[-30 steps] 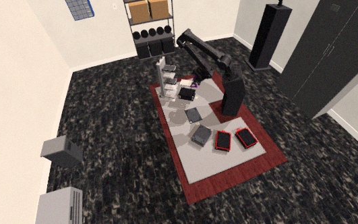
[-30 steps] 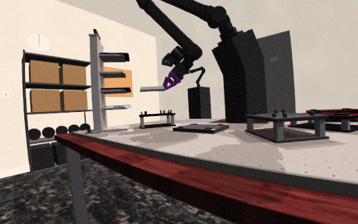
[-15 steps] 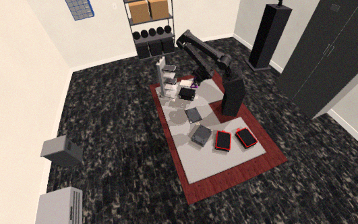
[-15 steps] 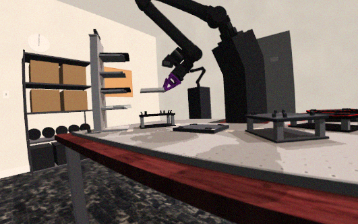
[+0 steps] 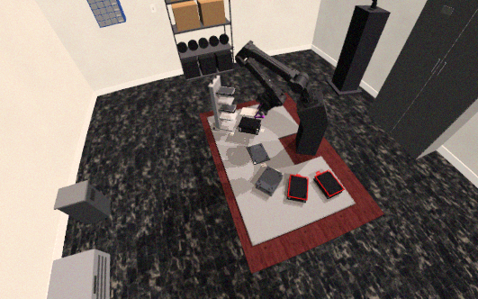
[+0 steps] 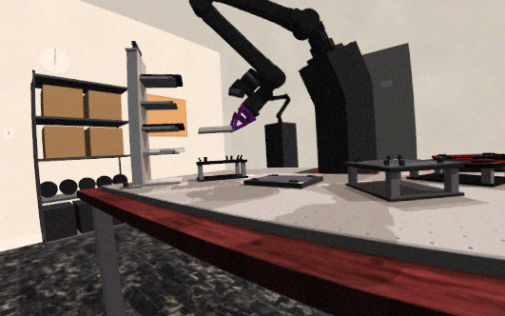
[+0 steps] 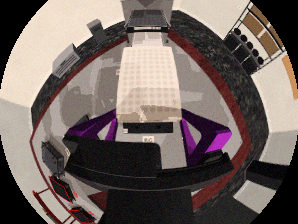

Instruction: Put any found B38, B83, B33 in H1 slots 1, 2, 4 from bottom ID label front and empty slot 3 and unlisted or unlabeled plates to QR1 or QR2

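Note:
The plate hotel H1 (image 6: 138,114) stands at the far left end of the table, with four shelves facing my gripper; it also shows in the top view (image 5: 222,104). Dark plates lie on the top shelf (image 6: 162,80) and on the second shelf from the bottom (image 6: 164,127). A pale one lies on the bottom shelf (image 6: 164,151). I cannot read any labels. My gripper (image 6: 242,120) is shut on the near end of a white plate (image 6: 215,128). It holds the plate level in the air, in front of the hotel at about the second shelf's height. The wrist view shows the plate (image 7: 148,86) between the purple fingers.
A raised dark nest (image 6: 221,168) stands below the held plate. A flat dark nest (image 6: 282,180) and a raised grey nest (image 6: 401,170) follow along the table. Two red-edged nests (image 5: 297,187) (image 5: 329,183) lie at the near end. The arm's black pedestal (image 5: 311,122) stands at the table's right side.

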Robot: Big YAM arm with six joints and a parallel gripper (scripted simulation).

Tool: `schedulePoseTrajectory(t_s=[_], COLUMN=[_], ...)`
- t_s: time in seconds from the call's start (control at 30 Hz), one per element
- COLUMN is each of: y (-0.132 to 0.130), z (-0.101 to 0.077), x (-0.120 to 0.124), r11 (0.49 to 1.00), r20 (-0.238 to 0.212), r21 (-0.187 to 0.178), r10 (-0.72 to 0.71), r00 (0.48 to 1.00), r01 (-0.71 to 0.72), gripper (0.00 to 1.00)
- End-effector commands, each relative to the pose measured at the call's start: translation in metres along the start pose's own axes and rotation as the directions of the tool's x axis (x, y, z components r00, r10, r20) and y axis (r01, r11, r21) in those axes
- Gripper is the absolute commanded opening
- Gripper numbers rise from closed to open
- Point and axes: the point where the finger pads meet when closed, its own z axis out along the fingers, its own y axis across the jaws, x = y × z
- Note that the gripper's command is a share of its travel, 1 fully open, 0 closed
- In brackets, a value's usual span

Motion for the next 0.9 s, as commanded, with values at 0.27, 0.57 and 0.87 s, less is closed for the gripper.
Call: schedulePoseTrajectory(t_s=[0.27,0.57,0.87], y=[0.006,0.006,0.006], z=[0.005,0.008,0.010], x=[0.002,0.007,0.010], r11=[1.000,1.000,1.000], r20=[0.010,0.005,0.001], r21=[-0.012,-0.012,-0.012], r10=[0.000,0.002,0.003], r00=[1.000,1.000,1.000], r01=[0.000,-0.002,-0.003], gripper=[0.86,0.86,0.86])
